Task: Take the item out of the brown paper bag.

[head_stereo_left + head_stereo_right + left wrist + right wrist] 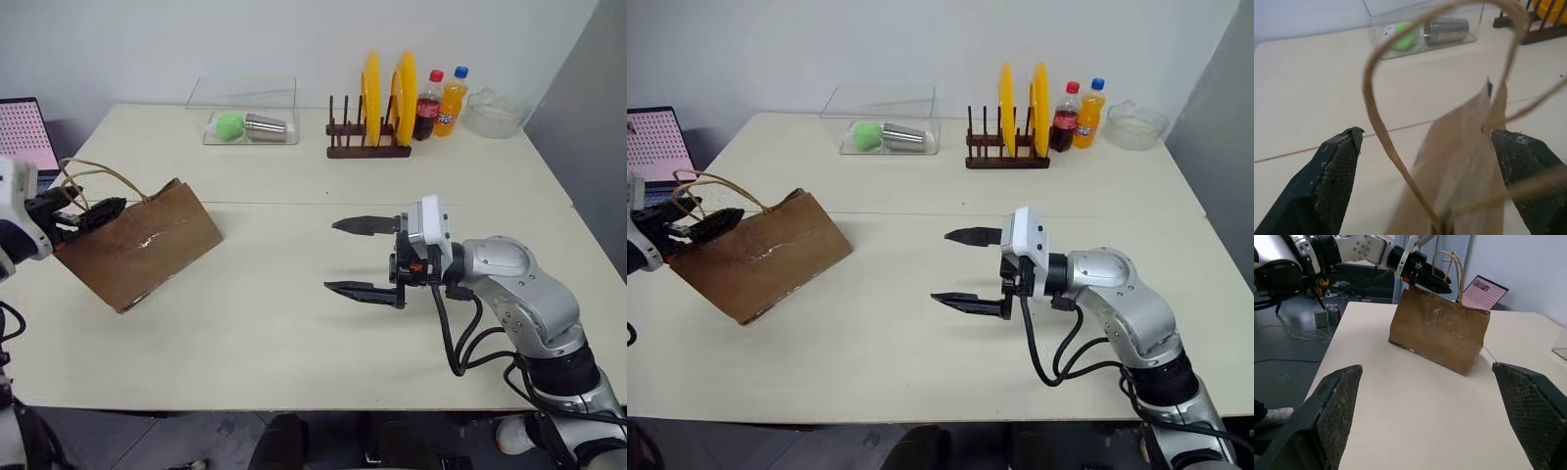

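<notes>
Left gripper (93, 213): one, at the table's left edge, jaws spread wide around the top edge of the bag; one black finger (1334, 183) stands to each side of the paper, and whether either pad touches it cannot be told.
Brown paper bag (137, 245): one, tilted, its upper edge between the left gripper's fingers, its lower corner down at the tabletop; well apart from the right gripper, on the side its fingers point to.
Cord handles (93, 176): two thin tan loops, rising from the bag's mouth right at the left gripper; one arcs between its fingers.
Item: hidden; nothing of it can be seen outside the bag.
Right gripper (362, 257): one, over the middle of the table, jaws wide apart, empty, fingers pointing toward the bag.
Table (294, 323): one, pale cream.
Clear box (245, 113): one, far behind the right gripper, with one green ball (229, 124) and one metal cup (265, 126) inside.
Plate rack (367, 132): one, dark wood, behind the right gripper, with two yellow plates (404, 83) on edge.
Bottles: two beside the rack, one cola bottle (428, 105), one orange soda bottle (453, 101).
Glass bowl (495, 113): one, just past the bottles.
</notes>
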Motion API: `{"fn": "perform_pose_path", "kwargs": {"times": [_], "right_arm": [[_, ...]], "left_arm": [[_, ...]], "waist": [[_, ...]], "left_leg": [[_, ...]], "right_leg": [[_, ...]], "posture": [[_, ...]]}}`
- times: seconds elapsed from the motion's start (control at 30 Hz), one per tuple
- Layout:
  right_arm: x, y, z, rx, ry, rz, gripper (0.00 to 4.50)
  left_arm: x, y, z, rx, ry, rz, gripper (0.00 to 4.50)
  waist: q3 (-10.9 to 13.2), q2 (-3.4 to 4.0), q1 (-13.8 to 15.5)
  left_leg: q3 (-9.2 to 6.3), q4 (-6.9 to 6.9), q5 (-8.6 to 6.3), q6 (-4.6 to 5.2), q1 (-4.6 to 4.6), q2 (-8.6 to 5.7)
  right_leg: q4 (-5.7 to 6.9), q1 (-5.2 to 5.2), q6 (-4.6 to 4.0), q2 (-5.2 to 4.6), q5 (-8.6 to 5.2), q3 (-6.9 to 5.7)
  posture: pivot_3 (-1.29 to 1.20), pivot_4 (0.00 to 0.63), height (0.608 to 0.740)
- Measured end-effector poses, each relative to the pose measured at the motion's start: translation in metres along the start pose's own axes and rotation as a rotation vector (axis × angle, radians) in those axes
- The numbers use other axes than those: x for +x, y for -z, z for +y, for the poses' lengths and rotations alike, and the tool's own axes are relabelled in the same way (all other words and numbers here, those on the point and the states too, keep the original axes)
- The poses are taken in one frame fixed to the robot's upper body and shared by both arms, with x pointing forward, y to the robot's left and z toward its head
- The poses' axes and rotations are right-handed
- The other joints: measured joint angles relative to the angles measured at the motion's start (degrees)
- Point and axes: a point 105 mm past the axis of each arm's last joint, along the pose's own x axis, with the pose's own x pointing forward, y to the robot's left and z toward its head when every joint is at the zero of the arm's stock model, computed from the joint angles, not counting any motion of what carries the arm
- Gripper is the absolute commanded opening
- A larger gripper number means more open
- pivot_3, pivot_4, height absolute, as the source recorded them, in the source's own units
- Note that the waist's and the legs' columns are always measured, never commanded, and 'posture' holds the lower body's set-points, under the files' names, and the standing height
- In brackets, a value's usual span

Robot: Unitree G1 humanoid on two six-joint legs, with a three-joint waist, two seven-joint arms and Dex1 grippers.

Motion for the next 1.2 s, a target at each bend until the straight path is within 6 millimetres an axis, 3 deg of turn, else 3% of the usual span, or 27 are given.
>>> {"fn": "perform_pose_path", "kwargs": {"times": [0.2,0.27,0.7,0.9,1.2], "right_arm": [[-0.003,0.004,0.002,0.006,0.021,0.018,4.5],[-0.004,0.004,0.002,0.003,0.022,0.022,4.5],[-0.005,0.005,0.0,-0.004,0.039,0.035,4.5],[-0.009,0.011,0.0,0.013,0.054,0.057,4.5],[-0.031,0.022,0.005,0.058,0.132,0.126,4.5]], "left_arm": [[0.007,-0.001,0.008,0.006,0.0,-0.004,4.39],[0.007,0.0,0.007,0.005,0.015,-0.003,4.04],[0.008,-0.006,0.004,-0.006,0.055,-0.024,0.02],[0.018,-0.025,-0.018,0.007,0.132,-0.078,0.02],[0.053,-0.086,-0.086,0.025,0.371,-0.217,0.02]], "waist": [[0.0,0.0,-0.2],[0.0,-0.01,-0.2],[0.0,-0.02,-0.2],[0.0,-0.07,0.0],[0.0,-0.22,0.1]], "left_leg": [[0.09,0.01,0.0,0.0,0.0,0.0],[0.08,0.01,0.0,0.0,0.0,0.0],[0.08,0.06,0.0,0.01,0.0,0.0],[0.04,0.08,0.0,0.01,-0.01,0.0],[-0.08,0.4,0.01,0.0,-0.32,-0.07]], "right_leg": [[0.01,-0.02,0.01,0.0,0.0,0.07],[0.02,-0.02,0.01,0.0,0.0,0.06],[0.07,0.0,0.02,0.0,0.0,0.05],[0.07,0.01,0.02,0.0,0.01,0.03],[0.09,-0.01,0.05,-0.02,0.03,-0.09]], "posture": [[0.0,0.15,0.74],[0.0,0.15,0.74],[0.0,0.15,0.74],[0.0,0.15,0.74],[0.0,0.15,0.74]]}}
